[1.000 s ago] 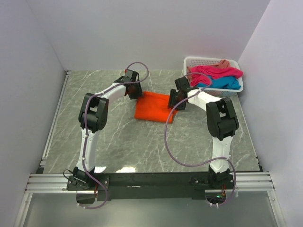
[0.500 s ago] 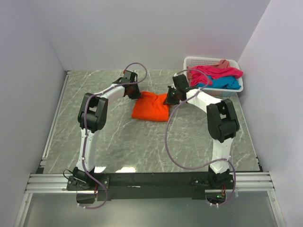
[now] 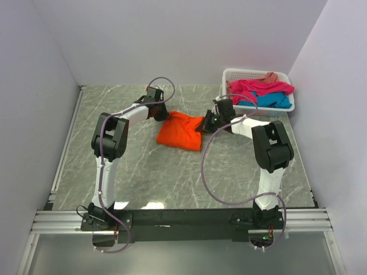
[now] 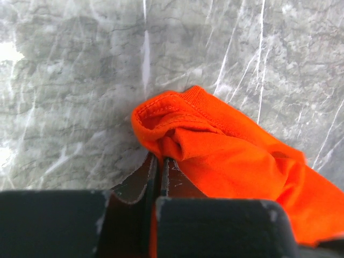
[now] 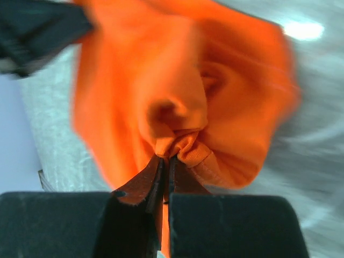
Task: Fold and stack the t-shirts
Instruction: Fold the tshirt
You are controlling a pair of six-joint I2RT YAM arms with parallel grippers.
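Though folded, orange tee (image 3: 182, 132) betw. L end effector (image 4: 159, 161), R end effector (image 5: 165, 161), both clenched on it

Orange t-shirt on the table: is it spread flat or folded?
Folded. The orange t-shirt is a rumpled rectangle, the left gripper and right gripper each pinching one side.

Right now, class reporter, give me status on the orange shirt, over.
Left jaws shut on orange t-shirt. Right jaws shut on its opposite side. Nothing blocking; basket far right.
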